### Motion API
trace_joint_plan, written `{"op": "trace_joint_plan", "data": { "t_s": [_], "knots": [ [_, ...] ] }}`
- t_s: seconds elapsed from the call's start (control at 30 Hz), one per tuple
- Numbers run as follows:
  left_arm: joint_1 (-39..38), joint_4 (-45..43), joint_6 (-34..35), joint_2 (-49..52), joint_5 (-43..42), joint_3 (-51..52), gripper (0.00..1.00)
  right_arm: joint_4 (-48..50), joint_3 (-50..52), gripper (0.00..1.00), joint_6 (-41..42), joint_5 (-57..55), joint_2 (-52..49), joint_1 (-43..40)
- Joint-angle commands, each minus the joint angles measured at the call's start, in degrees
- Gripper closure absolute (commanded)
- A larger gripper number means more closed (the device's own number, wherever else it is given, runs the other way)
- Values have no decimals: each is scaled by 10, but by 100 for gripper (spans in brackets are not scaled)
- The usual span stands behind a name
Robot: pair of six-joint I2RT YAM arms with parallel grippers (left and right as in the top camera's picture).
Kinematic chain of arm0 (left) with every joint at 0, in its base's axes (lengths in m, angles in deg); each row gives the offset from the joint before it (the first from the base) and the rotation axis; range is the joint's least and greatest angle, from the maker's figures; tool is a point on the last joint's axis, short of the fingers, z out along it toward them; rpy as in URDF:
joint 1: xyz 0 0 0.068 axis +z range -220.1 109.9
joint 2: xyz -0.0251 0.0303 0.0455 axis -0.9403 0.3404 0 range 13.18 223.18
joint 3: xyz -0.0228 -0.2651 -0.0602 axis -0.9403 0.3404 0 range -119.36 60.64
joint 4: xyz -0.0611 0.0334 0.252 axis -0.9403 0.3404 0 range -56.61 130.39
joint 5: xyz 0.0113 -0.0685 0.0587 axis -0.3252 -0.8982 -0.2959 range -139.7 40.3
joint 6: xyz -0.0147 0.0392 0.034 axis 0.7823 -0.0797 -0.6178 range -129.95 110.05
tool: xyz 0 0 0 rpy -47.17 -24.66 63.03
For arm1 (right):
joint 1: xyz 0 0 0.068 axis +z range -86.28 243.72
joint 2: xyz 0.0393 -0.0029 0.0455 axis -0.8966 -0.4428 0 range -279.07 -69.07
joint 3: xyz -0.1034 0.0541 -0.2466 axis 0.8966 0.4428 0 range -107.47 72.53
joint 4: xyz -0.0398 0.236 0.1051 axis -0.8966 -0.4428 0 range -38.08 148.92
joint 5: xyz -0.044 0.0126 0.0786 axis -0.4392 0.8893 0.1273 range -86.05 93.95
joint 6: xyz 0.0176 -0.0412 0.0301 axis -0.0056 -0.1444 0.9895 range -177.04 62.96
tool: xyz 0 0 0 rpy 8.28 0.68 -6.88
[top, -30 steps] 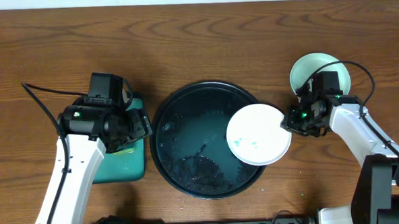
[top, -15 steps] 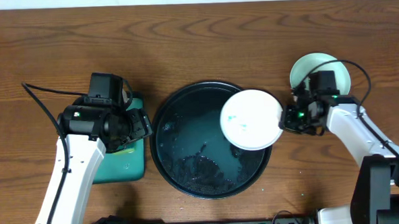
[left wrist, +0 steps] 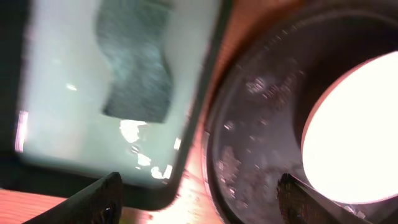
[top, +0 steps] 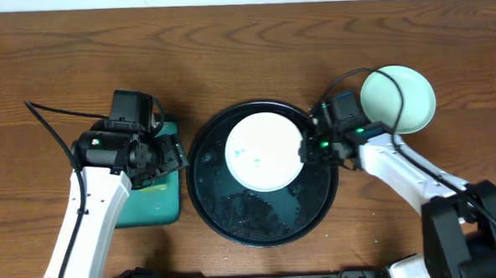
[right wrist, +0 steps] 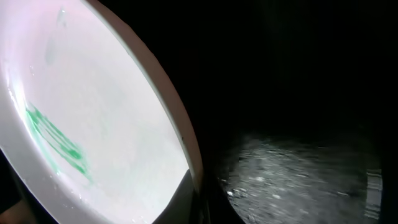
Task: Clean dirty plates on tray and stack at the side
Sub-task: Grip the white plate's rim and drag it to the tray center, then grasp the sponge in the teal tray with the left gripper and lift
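Note:
The black round tray (top: pixel 234 215) sits mid-table with wet specks inside. My right gripper (top: pixel 307 147) is shut on the rim of a white plate (top: pixel 264 151) with teal smears and holds it over the tray's upper middle. In the right wrist view the plate (right wrist: pixel 93 124) fills the left and my jaws (right wrist: pixel 199 186) pinch its edge. A pale mint-green plate (top: pixel 401 99) lies on the table right of the tray. My left gripper (top: pixel 166 155) is open and empty over the right edge of the teal tray. A third plate is not in view.
A rectangular teal-green tray (top: pixel 159 206) with a dark rim lies left of the black tray. In the left wrist view it (left wrist: pixel 56 112) holds a dark sponge (left wrist: pixel 137 62). A black cable runs from the left arm.
My right gripper has carried the white plate leftward from the tray's right rim to over its middle. The left arm has not moved.

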Motion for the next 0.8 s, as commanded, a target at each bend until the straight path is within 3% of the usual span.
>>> {"op": "trace_joint_plan", "data": {
  "t_s": [0.0, 0.1, 0.27, 0.5, 0.77],
  "knots": [
    [-1, -8, -1, 8, 79, 4, 21, 16, 3, 99, 28, -11, -36, 24],
    [-1, -26, -1, 20, 91, 4, 23, 27, 3, 99, 37, -23, -63, 35],
    [-1, -53, -1, 63, 91, 5, 42, 37, 3, 99, 36, -34, -87, 38],
    [28, -66, 2, 148, 113, 5, 44, 36, 3, 99, 34, -42, -88, 39],
    [93, -132, -46, 202, 32, 31, 44, 41, 3, 99, 34, -42, -88, 39]
  ]
}}
